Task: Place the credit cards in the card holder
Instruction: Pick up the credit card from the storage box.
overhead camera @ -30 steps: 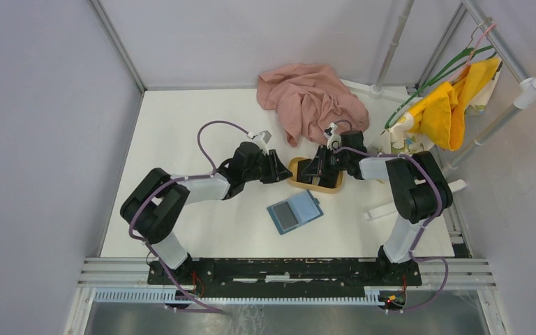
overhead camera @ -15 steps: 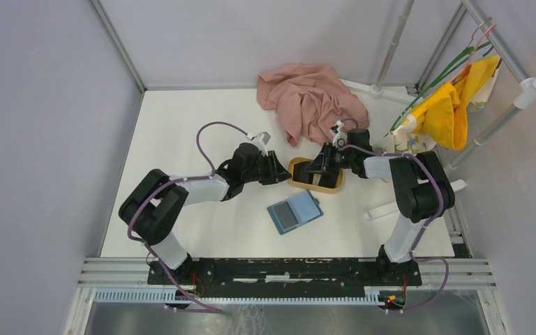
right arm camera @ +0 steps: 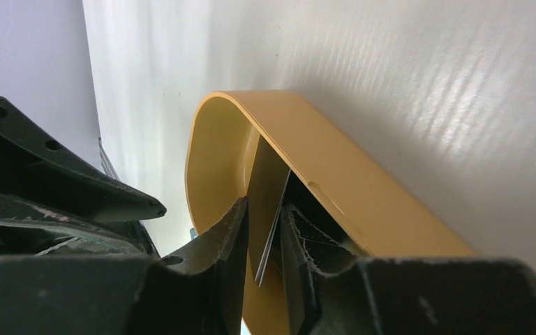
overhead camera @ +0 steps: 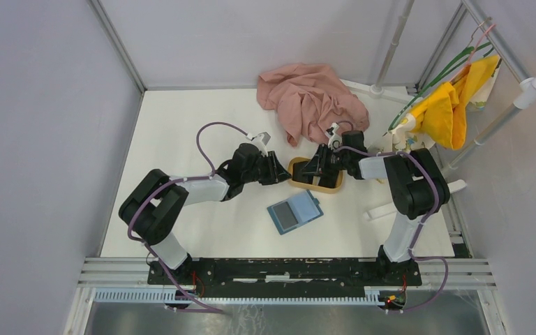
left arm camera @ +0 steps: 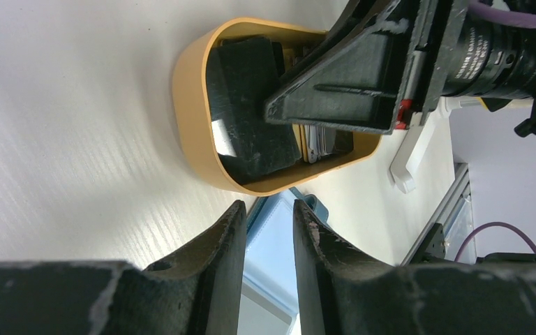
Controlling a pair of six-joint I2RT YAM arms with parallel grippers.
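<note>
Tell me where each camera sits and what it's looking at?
Top: high behind the robot, looking down at the table; both arms show.
Left wrist: on the left gripper, facing the tray of black cards; its fingers show.
Right wrist: on the right gripper, low at the tray's rim; a card stands between its fingers.
Shared: all three see the tray.
</note>
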